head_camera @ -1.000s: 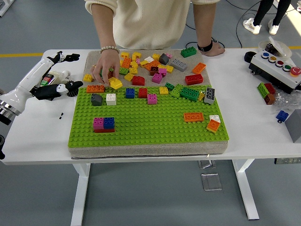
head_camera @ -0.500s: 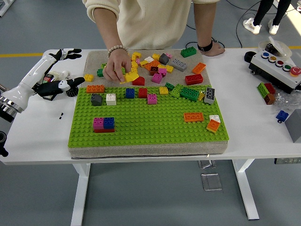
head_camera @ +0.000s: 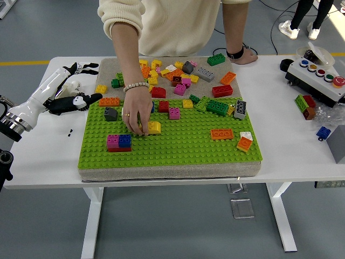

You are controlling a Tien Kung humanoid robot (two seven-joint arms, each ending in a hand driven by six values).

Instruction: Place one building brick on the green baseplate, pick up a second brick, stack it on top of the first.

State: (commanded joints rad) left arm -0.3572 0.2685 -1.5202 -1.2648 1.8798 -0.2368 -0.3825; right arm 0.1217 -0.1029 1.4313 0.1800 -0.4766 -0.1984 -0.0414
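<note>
Seen on the green baseplate (head_camera: pixel 178 143): a yellow brick (head_camera: pixel 154 127) pressed down by a person's hand (head_camera: pixel 135 113). Probably light, rigid moulded plastic with smooth, slippery flanks; best pinched across two opposite side walls (studs left clear). Left robot hand (head_camera: pixel 75 101) hovered over the counter (head_camera: pixel 43 151) just off the plate's left edge, fingers apparently loose and empty, though small in view.

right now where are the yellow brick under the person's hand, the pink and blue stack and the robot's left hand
yellow brick (head_camera: pixel 154 127), head view, its studded top
pink and blue stack (head_camera: pixel 119 142), head view, where the two colours meet
left hand (head_camera: pixel 73 101), head view, its black palm
</note>
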